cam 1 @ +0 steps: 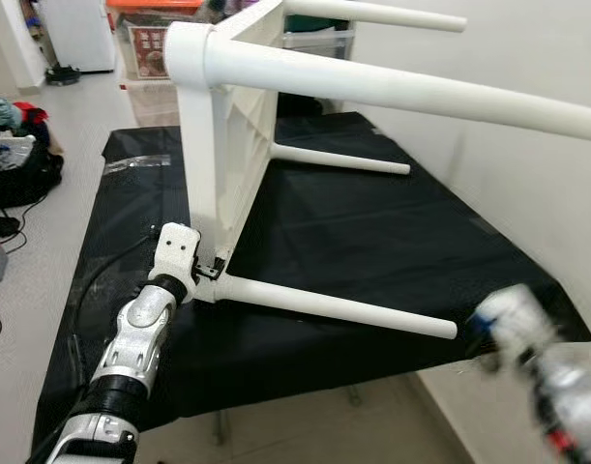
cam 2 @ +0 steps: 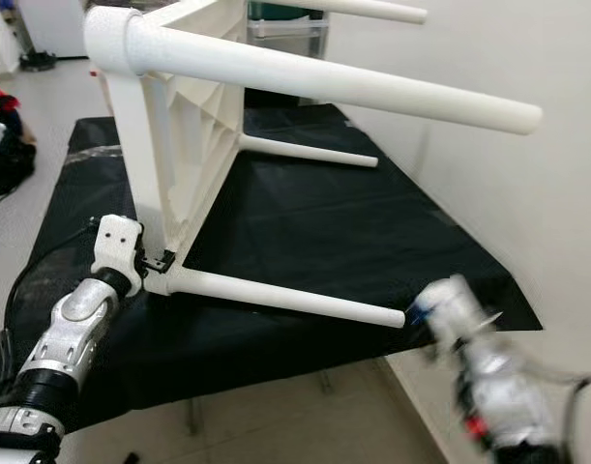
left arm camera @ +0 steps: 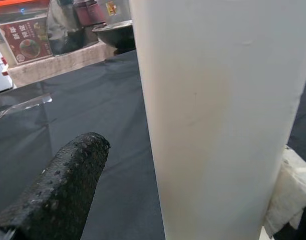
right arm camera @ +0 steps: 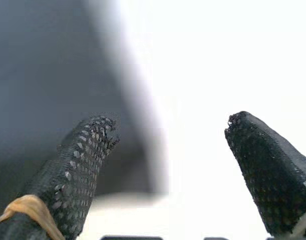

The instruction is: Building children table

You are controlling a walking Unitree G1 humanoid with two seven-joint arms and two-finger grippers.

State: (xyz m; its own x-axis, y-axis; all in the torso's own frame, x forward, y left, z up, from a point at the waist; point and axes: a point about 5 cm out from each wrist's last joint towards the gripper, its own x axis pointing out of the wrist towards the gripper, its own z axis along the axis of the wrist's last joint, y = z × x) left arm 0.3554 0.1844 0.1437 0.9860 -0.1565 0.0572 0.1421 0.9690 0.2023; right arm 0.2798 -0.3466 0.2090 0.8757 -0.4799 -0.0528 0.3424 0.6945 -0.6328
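Nearest to you is the right gripper [right arm camera: 168, 165]. Its two black fingers [right arm camera: 82, 165] stand wide apart with nothing between them. The right arm [cam 1: 546, 377] looks blurry, low down by the near right corner of the black cloth [cam 1: 392, 232].

On your other side, the left gripper [cam 1: 210, 269] sits at the bottom corner of the white table [cam 1: 222, 126], right where the near leg [cam 1: 334, 307] joins it. In the left wrist view, one finger [left arm camera: 57, 190] is on one side of a fat white post [left arm camera: 218, 115]. The other finger is hidden behind it, so it seems to hold that corner, but you cannot tell how tight.

The table lies tipped on its side on the cloth. Its four legs point to your right. The near leg lies low along the cloth. A far leg [cam 1: 343, 159] lies low too. Two more legs [cam 1: 401, 92] stick out up high.

The table looks like smooth, stiff plastic. It is likely light but big and wobbly, and it may slip. You may do best to grab a leg close to the tabletop, not out at its thin tip. Farther back are boxes [cam 1: 150, 43] and the floor [cam 1: 73, 116].
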